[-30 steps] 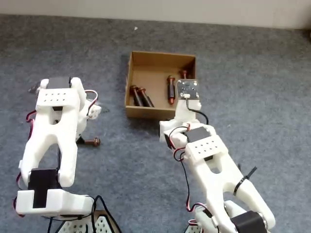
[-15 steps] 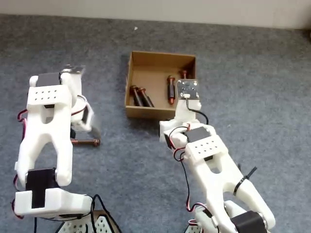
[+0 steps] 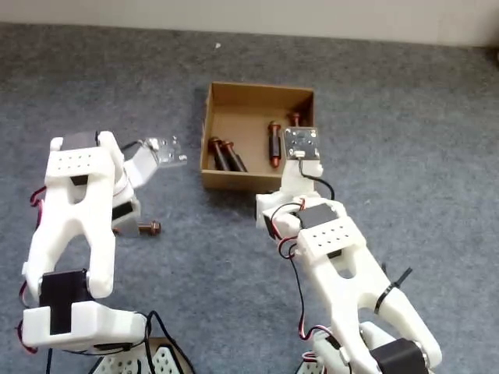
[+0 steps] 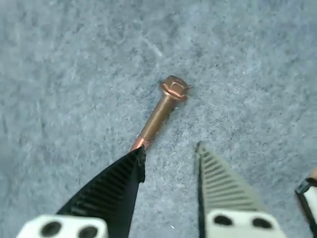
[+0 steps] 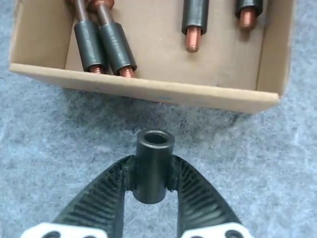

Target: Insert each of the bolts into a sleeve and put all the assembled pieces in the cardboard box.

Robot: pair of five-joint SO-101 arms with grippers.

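Observation:
A copper bolt (image 4: 161, 111) lies on the grey carpet, its hex head pointing away from my left gripper (image 4: 170, 148). That gripper is open, its black fingertip (image 4: 137, 156) at the bolt's threaded end and the grey one off to the side. In the high view the bolt (image 3: 146, 227) lies beside the left arm (image 3: 78, 202). My right gripper (image 5: 152, 166) is shut on a black sleeve (image 5: 155, 146), held with its bore showing, just outside the near wall of the cardboard box (image 5: 148, 91). Several bolt-in-sleeve pieces (image 3: 226, 154) lie inside the box (image 3: 242, 181).
Grey carpet surrounds the box on all sides. The right arm (image 3: 331, 241) stretches from the lower right up to the box's near side. A pale wall strip (image 3: 312, 15) runs along the far edge.
The left arm has shifted and its wrist has swung toward the box side, above the bolt. The bolt, the box and the right arm with the sleeve have stayed put.

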